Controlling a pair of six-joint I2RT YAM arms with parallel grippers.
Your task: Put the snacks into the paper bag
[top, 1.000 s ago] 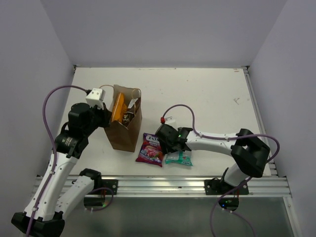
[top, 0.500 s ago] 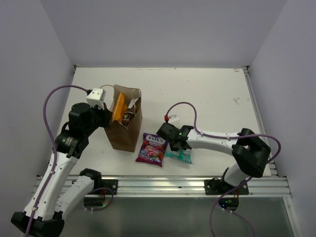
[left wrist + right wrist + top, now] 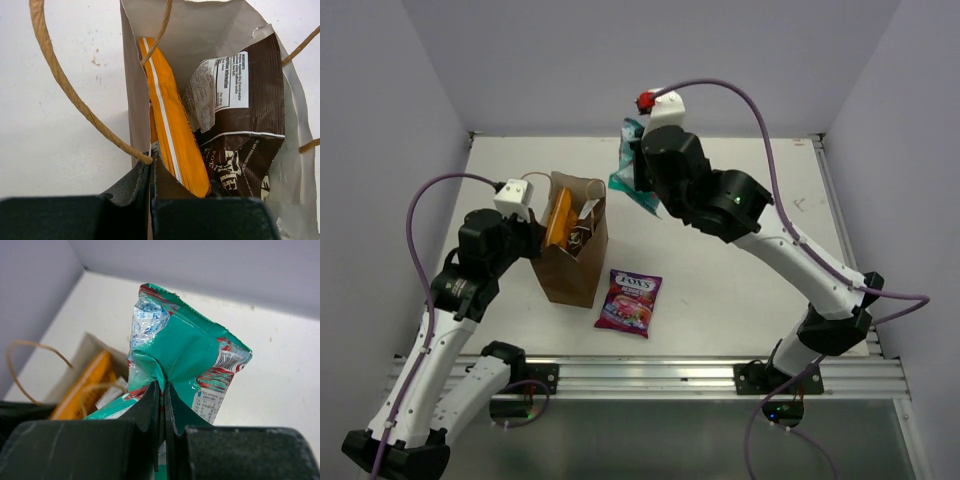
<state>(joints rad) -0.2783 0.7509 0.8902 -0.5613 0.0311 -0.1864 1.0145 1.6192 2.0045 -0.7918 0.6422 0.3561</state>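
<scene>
The brown paper bag stands upright left of centre, and my left gripper is shut on its left rim beside a twisted handle. Inside stand the orange chip bag and the dark brown chip bag. My right gripper is shut on the small teal-white packet, held high in the air to the right of the bag's mouth. The purple candy bag lies flat on the table just right of the paper bag's base.
The white table is bounded by grey walls at the back and sides. A metal rail runs along the near edge, by the arm bases.
My right gripper closed on the teal-white packet on the table and lifted it up and back, high to the right of the paper bag. The left arm stayed still.
</scene>
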